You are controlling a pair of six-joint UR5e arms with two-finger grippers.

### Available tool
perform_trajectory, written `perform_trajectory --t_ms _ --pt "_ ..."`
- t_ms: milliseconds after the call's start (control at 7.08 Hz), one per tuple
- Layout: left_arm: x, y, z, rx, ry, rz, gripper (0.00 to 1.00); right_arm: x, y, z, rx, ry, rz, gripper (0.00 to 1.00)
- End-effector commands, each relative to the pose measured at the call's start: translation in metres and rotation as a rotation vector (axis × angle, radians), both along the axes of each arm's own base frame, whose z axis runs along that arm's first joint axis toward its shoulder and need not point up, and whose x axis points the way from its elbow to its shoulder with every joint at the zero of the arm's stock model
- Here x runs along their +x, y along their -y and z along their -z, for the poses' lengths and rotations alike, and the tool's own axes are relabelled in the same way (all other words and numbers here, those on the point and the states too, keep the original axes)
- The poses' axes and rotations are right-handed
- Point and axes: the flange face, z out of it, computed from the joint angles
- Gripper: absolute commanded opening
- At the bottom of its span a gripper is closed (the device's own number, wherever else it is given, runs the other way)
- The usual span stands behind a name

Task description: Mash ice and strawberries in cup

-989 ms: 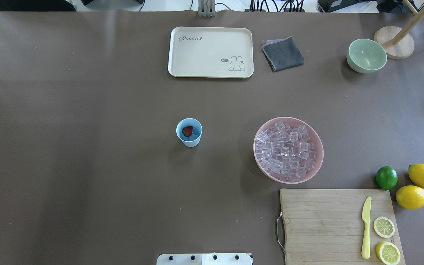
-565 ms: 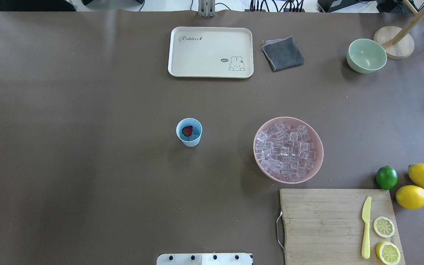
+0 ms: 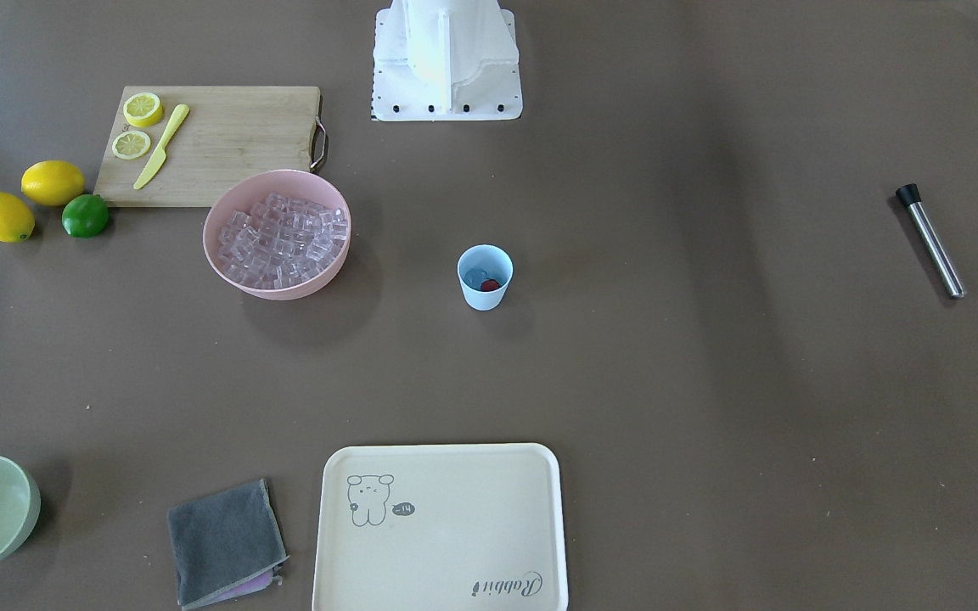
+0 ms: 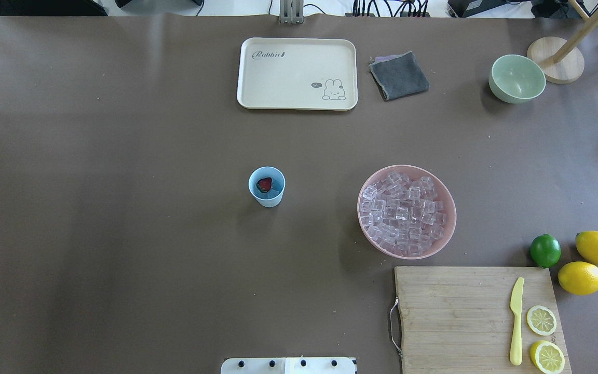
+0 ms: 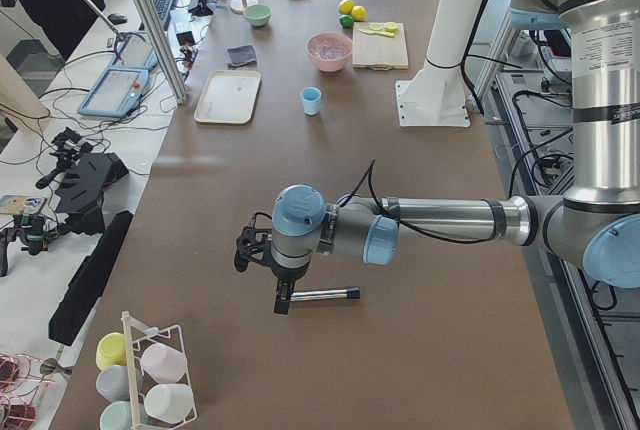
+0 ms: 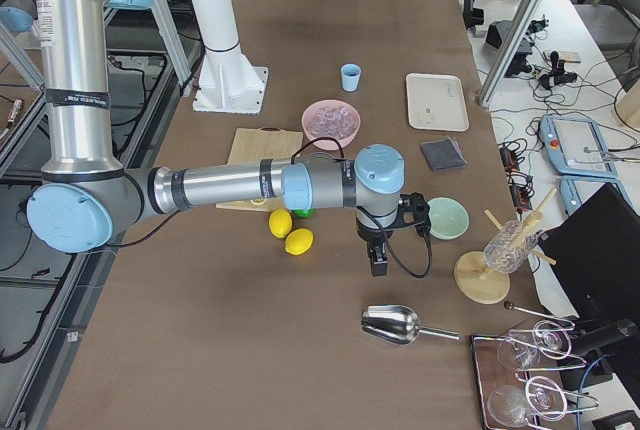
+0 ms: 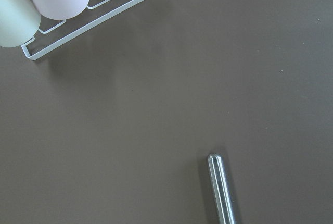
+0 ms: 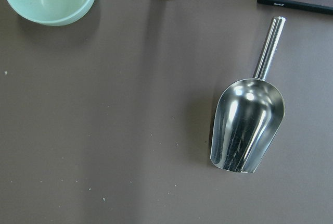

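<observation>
Across the table (image 4: 122,234) runs one plain brown sheet, matte and faintly creased. Beyond its long far edge, the left side view shows a white bench with cables, a keyboard and black equipment. The right side view shows glassware on a dark tray.

The overhead view has neither of my arms; only the two side views do. My left gripper (image 5: 282,302) hangs low over the table's left end, just beside the plain silver end of a steel rod (image 5: 322,295). From that angle I cannot tell whether its fingers are parted or closed. My left wrist camera catches the rod's rounded end and a white wire rack (image 7: 104,10) holding pastel cups. My right gripper (image 6: 379,266) hangs over the table's right end, near a steel scoop (image 6: 398,326) and a pale green bowl (image 6: 447,217). I cannot tell its state either. The front-facing view shows the rod but not the scoop.

The cup (image 4: 267,187) stands upright mid-table, well apart from both grippers, with the strawberry (image 4: 264,184) inside it. From the front, something glassy shows beside the berry. The ice (image 4: 402,213) fills the pink bowl (image 4: 452,223) on the cup's right-hand side, nearer my right gripper and next to a cutting board (image 4: 454,311).
</observation>
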Motion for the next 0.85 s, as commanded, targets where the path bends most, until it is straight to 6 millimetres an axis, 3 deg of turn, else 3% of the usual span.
perform_trajectory --t_ms 0,283,707 --pt "0.0 0.0 0.015 0.028 -0.002 0.0 0.99 -0.008 0.008 -0.01 -0.014 -0.05 0.019 1.0" --pt "0.0 -0.001 0.019 0.035 -0.01 0.0 0.99 -0.019 0.046 -0.03 -0.058 -0.044 0.039 1.0" --pt "0.0 -0.001 0.017 0.03 -0.01 0.0 0.99 -0.02 0.048 -0.019 -0.04 -0.04 0.036 1.0"
